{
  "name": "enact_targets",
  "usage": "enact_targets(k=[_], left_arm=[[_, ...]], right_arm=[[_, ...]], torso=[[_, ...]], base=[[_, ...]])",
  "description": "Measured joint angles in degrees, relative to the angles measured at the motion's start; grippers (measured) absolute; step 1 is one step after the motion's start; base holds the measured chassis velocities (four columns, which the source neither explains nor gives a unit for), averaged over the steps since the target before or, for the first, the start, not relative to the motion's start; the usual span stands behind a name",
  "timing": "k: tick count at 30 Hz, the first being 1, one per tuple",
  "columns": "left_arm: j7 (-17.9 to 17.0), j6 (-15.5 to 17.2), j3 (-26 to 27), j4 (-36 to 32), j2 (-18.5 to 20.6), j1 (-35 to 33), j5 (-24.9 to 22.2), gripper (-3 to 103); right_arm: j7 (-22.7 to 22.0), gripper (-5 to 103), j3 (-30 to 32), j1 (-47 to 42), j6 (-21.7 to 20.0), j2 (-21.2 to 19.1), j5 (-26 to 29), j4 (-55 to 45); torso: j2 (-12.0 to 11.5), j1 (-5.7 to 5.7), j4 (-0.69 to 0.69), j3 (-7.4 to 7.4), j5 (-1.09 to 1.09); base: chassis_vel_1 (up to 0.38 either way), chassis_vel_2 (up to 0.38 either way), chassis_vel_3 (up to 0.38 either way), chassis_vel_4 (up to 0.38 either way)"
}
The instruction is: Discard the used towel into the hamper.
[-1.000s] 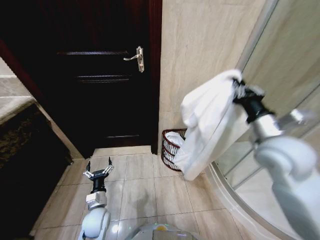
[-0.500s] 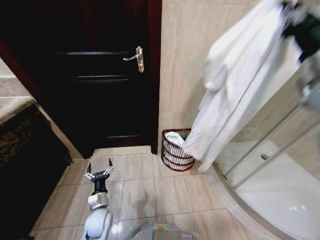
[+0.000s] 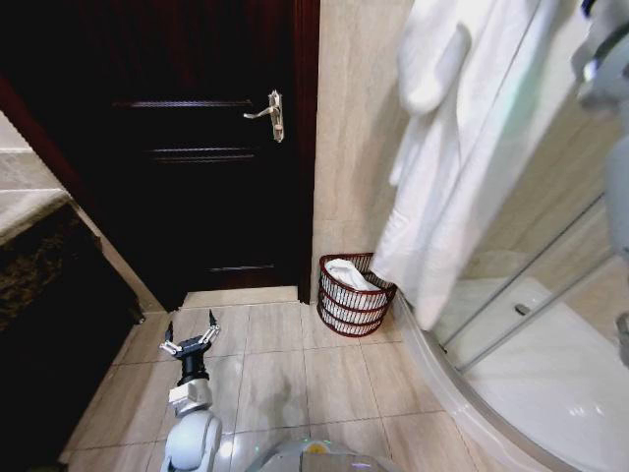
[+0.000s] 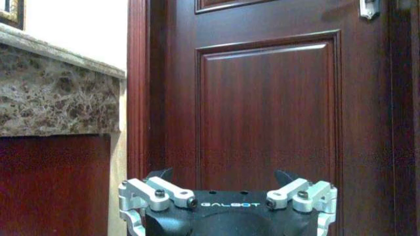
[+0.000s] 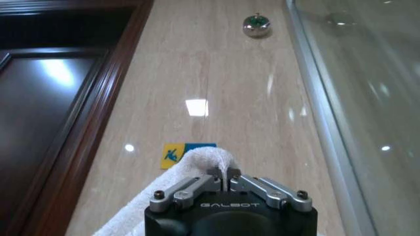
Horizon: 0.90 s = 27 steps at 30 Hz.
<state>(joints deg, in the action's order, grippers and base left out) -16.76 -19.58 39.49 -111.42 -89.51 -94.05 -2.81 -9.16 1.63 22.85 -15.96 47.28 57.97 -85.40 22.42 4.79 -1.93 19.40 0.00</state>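
Note:
A large white towel (image 3: 472, 147) hangs full length from the top right of the head view. Its lower edge ends just right of the hamper's rim. My right gripper (image 5: 226, 179) is shut on the towel's (image 5: 203, 160) top fold, high up near the tiled wall. The hamper (image 3: 339, 307), a dark reddish-brown openwork basket, stands on the floor in the corner by the door, with a white cloth (image 3: 346, 272) inside. Low over the floor tiles at the left, my left gripper (image 3: 189, 339) points at the door, open and holding nothing (image 4: 223, 174).
A dark wooden door (image 3: 197, 167) with a metal handle (image 3: 267, 113) fills the back. A marble-topped cabinet (image 3: 49, 305) stands at the left. A curved glass shower enclosure (image 3: 550, 334) takes up the right. A round metal hook (image 5: 256, 25) sits on the wall.
My right arm has lifted the towel higher, so it has unfolded from a bunched bundle and now hangs long beside the hamper. The left arm has stayed where it was.

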Motion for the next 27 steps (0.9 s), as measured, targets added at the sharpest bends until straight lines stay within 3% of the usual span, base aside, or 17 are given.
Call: enact_targets(k=[9, 15, 20, 27], left_arm=[[-0.37, -0.16, -0.22, -0.13, -0.56, 0.28, 0.60, 100], [-0.39, -0.44, -0.67, -0.13, -0.76, 0.30, 1.15, 100], [-0.38, -1.05, -1.23, 0.79, -0.96, 0.68, 1.90, 100], [-0.31, -1.20, -1.73, 1.73, -0.99, 1.51, 2.36, 100]], right_arm=[[1.20, 3, -1.97, 1.04, 1.45, 5.71, -2.54, 6.47], [0.91, 3, -0.13, -9.22, 2.18, 6.52, -5.26, 3.00], [3.10, 3, 2.34, -22.96, 5.85, 6.91, -9.78, 1.44], [4.67, 3, 3.58, -31.95, 11.19, 9.47, -14.23, 3.30]], torso=[[0.00, 0.00, -0.01, -0.01, -0.04], [0.00, 0.00, -0.02, 0.00, 0.02], [0.00, 0.00, 0.00, 0.00, 0.00], [0.00, 0.00, -0.01, 0.00, 0.00]], base=[[0.000, 0.000, 0.000, 0.000], [0.000, 0.000, 0.000, 0.000], [0.000, 0.000, 0.000, 0.000], [0.000, 0.000, 0.000, 0.000]])
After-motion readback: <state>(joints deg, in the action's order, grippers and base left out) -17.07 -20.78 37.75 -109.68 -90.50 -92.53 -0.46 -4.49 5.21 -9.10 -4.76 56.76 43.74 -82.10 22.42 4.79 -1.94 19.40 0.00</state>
